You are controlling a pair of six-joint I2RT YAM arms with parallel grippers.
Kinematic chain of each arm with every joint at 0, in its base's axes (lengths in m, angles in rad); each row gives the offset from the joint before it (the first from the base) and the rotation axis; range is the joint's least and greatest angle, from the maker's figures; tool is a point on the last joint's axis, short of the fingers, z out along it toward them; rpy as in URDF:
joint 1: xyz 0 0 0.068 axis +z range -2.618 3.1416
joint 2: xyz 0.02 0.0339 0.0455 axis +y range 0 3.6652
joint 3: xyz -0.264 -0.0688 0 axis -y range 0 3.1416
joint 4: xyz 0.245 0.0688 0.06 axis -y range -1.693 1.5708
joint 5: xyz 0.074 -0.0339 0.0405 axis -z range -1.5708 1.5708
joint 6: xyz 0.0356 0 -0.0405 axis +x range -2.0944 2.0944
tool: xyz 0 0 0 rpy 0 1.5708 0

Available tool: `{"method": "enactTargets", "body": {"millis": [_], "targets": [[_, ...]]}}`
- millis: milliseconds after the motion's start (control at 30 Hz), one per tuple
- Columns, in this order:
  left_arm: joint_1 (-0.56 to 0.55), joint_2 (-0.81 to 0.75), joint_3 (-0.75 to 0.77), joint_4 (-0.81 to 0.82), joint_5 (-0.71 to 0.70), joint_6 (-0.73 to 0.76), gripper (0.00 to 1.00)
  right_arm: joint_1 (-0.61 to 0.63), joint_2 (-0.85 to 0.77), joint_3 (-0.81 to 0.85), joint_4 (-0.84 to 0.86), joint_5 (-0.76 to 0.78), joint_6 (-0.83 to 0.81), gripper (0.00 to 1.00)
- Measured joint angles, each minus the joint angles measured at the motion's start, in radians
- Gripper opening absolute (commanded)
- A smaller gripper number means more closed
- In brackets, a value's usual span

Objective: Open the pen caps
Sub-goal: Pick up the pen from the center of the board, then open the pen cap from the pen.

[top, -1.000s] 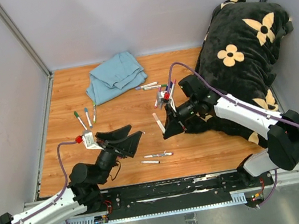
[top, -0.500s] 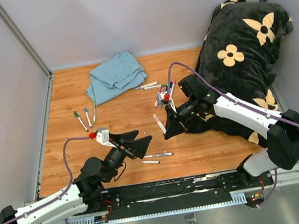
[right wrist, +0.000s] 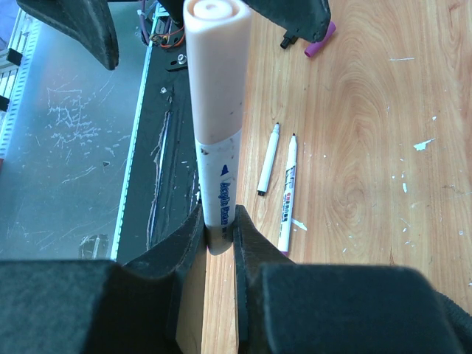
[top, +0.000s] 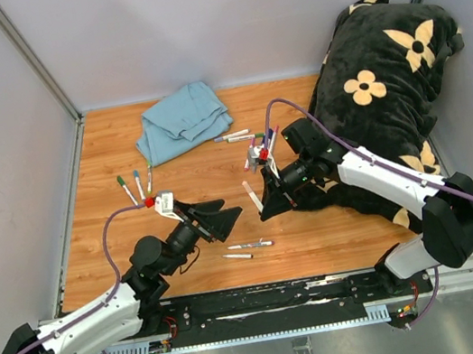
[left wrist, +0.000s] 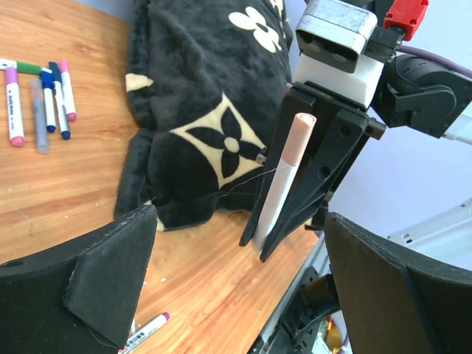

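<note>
While R end effector (right wrist: 218, 223) clamps marker (right wrist: 219, 173), pink cap (right wrist: 214, 66) up, pillow (top: 382, 69) behind

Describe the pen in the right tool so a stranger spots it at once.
Start at the black flowered cushion. Beside it, the right tool grips a white pen. Unlike the pens lying flat, it stands raised with a pale peach cap.

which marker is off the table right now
The peach-capped marker clamped in the right gripper; the other markers lie flat on the table.
</note>
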Motion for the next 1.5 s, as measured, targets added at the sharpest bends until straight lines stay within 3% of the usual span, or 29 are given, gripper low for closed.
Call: {"method": "enactTargets", "body": {"millis": [133,333,767,933,1067,1233,1300,1367,1500], "targets": [[0.034,0.041,-0.002,0.05,0.061,-0.031,0.99,0.0,0.0,0.0,0.0,0.0,0.0,0.07],[0.06,0.141,0.003,0.116,0.116,-0.064,0.82,0.0,0.01,0.0,-0.003,0.0,-0.001,0.07],[0.063,0.334,0.152,0.117,0.154,-0.048,0.75,0.0,0.02,0.006,-0.024,0.0,-0.008,0.07],[0.063,0.358,0.208,0.102,0.159,-0.021,0.59,0.0,0.026,0.014,-0.036,0.0,-0.018,0.08],[0.064,0.377,0.238,0.095,0.172,-0.01,0.34,0.0,0.026,0.017,-0.038,0.0,-0.021,0.07],[0.065,0.388,0.254,0.097,0.203,0.0,0.24,0.0,0.028,0.017,-0.044,0.012,-0.021,0.08],[0.065,0.388,0.254,0.097,0.209,0.0,0.1,0.0,0.029,0.017,-0.045,0.017,-0.021,0.08],[0.067,0.388,0.255,0.096,0.216,0.008,0.01,0.0,0.03,0.017,-0.05,0.018,-0.021,0.14],[0.069,0.388,0.255,0.097,0.23,0.017,0.0,0.0,0.031,0.018,-0.052,0.016,-0.023,0.32]]}}
